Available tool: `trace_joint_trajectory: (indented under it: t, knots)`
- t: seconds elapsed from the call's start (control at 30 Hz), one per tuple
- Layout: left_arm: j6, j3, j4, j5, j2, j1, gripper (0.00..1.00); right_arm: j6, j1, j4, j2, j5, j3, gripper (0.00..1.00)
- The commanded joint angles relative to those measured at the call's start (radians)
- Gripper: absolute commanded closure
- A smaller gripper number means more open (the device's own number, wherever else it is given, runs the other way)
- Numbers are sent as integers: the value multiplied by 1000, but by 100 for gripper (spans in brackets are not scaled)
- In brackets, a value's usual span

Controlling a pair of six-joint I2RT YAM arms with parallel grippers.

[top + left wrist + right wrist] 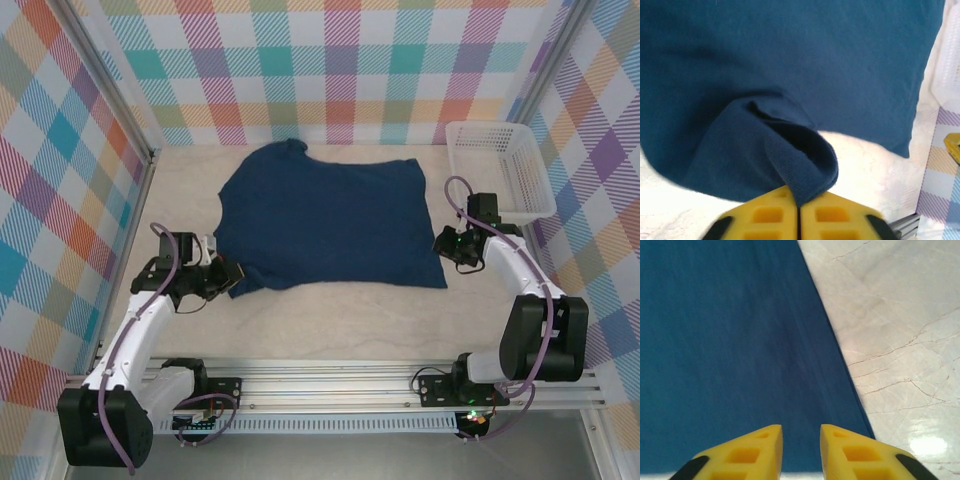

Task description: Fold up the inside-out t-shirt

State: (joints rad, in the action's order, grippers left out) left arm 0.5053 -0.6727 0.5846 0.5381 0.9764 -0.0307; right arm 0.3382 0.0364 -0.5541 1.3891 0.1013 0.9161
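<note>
While my left gripper (799,196) pinches a fold at the near-left corner of the dark navy cloth t-shirt (330,220) flat on the table (340,320), my right gripper (801,432), jaws apart, holds nothing by its near-right edge: pulling now could skew it.

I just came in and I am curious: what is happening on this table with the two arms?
Two robot arms are working on a dark blue t-shirt, which lies spread out on the table. The left fingers are closed on a bunched fold at the shirt's near left corner. The right fingers stand apart above the shirt's near right edge and seem to grip nothing. No neat fold is made yet. A white basket sits at the far right.
</note>
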Motion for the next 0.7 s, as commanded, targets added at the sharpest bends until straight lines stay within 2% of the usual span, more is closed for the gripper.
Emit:
trace_joint_trajectory:
  t: [0.0,0.1,0.13,0.23,0.4,0.57,0.67]
  knots:
    - [30,-10,-24,33,-34,-8,80,49,4,54,-20,12,-10,69]
    - [11,-23,6,-3,-76,-8,69,65,-10,73,-22,69,-5,65]
    - [5,-32,18,-26,-89,-7,64,65,-37,55,-6,59,13,63]
    - [16,-41,48,-94,-134,-6,59,61,-119,0,53,25,59,61]
    - [35,-25,-10,-110,-216,-9,46,85,-250,67,105,55,49,60]
    - [79,12,-120,-203,-28,-54,42,88,-402,96,238,149,118,60]
    - [29,-22,-123,-424,105,-180,38,105,-411,74,292,119,116,60]
